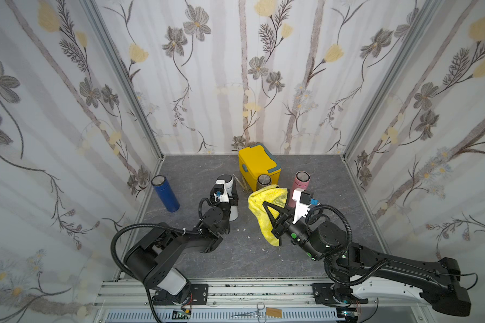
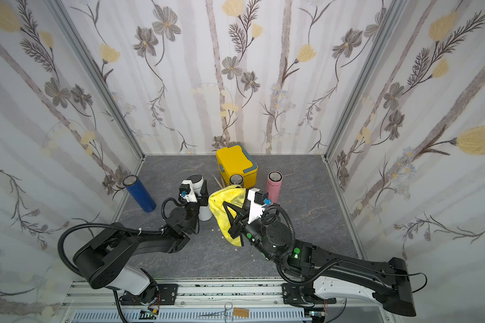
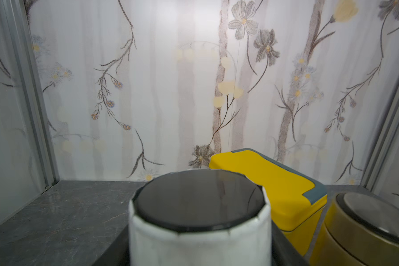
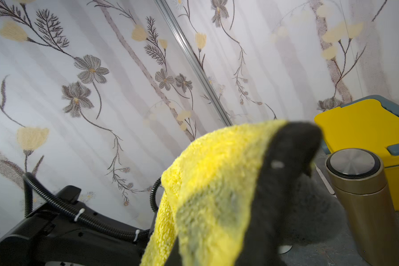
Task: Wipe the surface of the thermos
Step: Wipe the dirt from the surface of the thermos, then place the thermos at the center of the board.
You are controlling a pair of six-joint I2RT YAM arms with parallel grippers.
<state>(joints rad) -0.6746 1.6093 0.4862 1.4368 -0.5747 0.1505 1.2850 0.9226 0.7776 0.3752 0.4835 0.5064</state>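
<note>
Grey tabletop: left fingers clamp white thermos, right fingers pinch yellow cloth.

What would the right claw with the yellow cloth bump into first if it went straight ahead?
Probably the white thermos held by the left claw, yellow cloth touching first; depth is unclear, so it might slip past beside the gold thermos.

**Legible markings: none found**

We read no text, label, brand or number on the white thermos, blue thermos, pink thermos, gold thermos, yellow box or yellow cloth. The walls carry only a floral print.
</note>
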